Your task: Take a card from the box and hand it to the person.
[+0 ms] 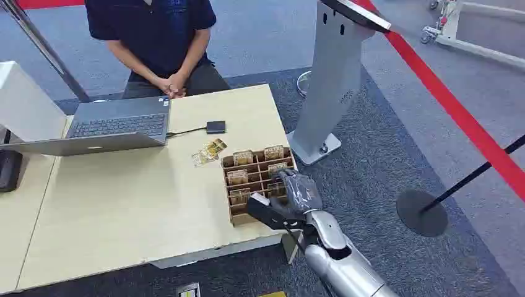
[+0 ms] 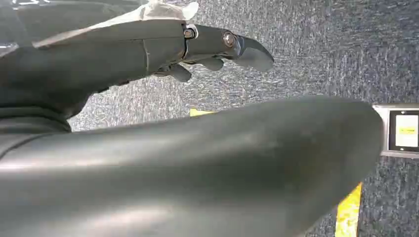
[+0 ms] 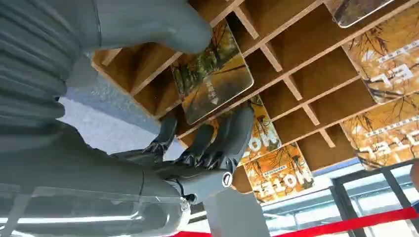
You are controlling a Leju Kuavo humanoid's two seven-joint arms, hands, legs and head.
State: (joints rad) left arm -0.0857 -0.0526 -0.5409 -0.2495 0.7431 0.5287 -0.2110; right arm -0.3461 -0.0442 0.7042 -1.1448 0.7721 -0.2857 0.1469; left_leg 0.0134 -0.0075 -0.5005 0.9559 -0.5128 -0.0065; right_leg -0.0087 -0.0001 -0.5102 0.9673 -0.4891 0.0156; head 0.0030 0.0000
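Observation:
A wooden box (image 1: 228,183) with several compartments stands near the table's right edge, with orange-and-brown cards upright in it. My right hand (image 1: 291,195) reaches into its near right side. In the right wrist view the thumb (image 3: 148,22) and the dark fingers (image 3: 217,143) are spread open beside one card, not pinching it, and the card is tilted in its compartment of the box (image 3: 291,84). More cards (image 3: 276,173) stand beside it. My left hand (image 2: 217,47) hangs over the carpet holding nothing, fingers apart. The person (image 1: 155,37) sits across the table, hands clasped (image 1: 172,83).
A few loose cards (image 1: 209,151) lie on the table (image 1: 124,210) beyond the box. An open laptop (image 1: 117,124) and a small black device (image 1: 215,127) sit near the person. A grey kiosk stand (image 1: 328,74) rises right of the table; a stanchion base (image 1: 421,212) and red barrier tape (image 1: 458,111) lie further right.

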